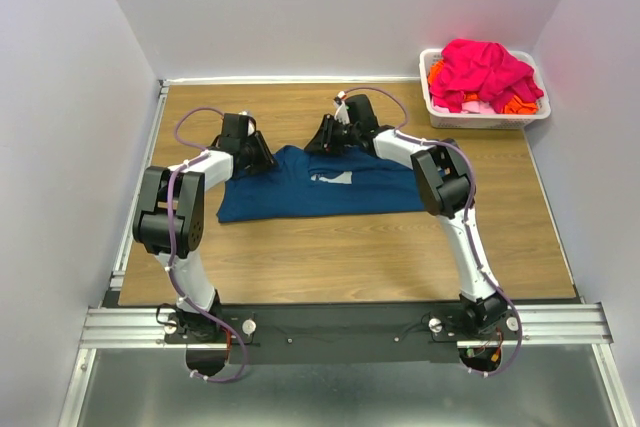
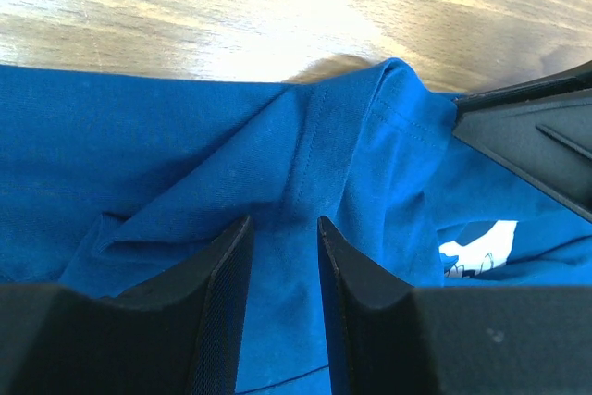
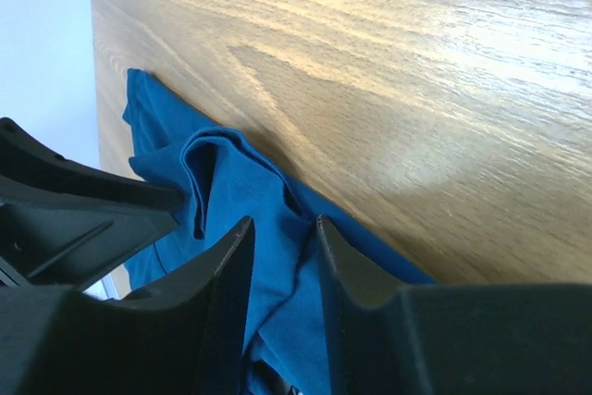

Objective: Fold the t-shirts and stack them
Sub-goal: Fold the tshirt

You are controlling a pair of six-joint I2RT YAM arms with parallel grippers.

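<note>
Teal t-shirt (image 1: 330, 197): spread mid-worktop (image 1: 350, 257), between both arms.
Left pincer (image 2: 282, 228): narrow, nipping far-left edge fold.
Right pincer (image 3: 282, 228): narrow, nipping far-right edge fold.
Handling: soft, light, floppy; best gripped at far corners, pulled taut.

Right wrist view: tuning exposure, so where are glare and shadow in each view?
Right wrist: glare whitens the brown wooden tabletop at upper right, with a dark shadow beside the dark teal-blue cloth t-shirt. Left wrist: the wood is blown out at top centre. Top external: evenly lit.
</note>
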